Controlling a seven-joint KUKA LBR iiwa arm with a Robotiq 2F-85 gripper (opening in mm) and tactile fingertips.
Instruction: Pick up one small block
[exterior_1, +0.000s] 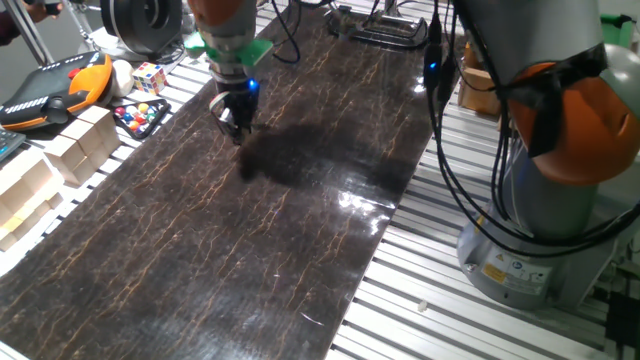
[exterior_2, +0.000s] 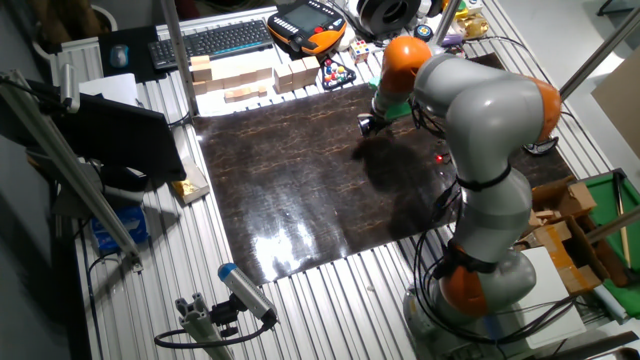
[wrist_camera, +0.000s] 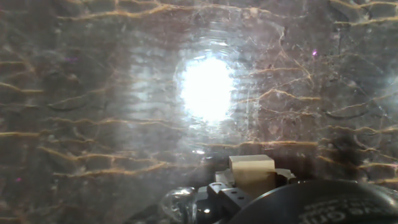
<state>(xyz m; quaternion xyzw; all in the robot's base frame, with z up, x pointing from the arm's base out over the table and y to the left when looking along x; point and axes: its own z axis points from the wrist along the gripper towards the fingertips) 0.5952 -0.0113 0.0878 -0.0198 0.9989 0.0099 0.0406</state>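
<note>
The small block (wrist_camera: 252, 172) shows only in the hand view: a pale cream cube sitting low in the picture, right at the dark gripper hardware, with the glossy mat behind it. It appears to sit between the fingers, so I judge the gripper (exterior_1: 234, 124) to be closed on the block, holding it just above the dark marbled mat (exterior_1: 200, 240). In both fixed views the cube is too small and too hidden by the fingers to make out.

Relative to the mat, the gripper hangs over the far end on the side nearest the clutter, pointing straight down, fingertips close to the surface but apparently not touching. That vertical pose suits pinching such a tiny cube from above and keeps the fingers clear of the mat.

Beyond the mat's edge on that side lie the larger pale wooden blocks (exterior_1: 75, 150), a multicoloured puzzle cube (exterior_1: 149, 76), a tray of coloured balls (exterior_1: 138, 116) and an orange-and-black teach pendant (exterior_1: 60, 90). All are well apart from the gripper, so the grasp looks unobstructed. The bright glare on the mat is a lamp's reflection.
</note>
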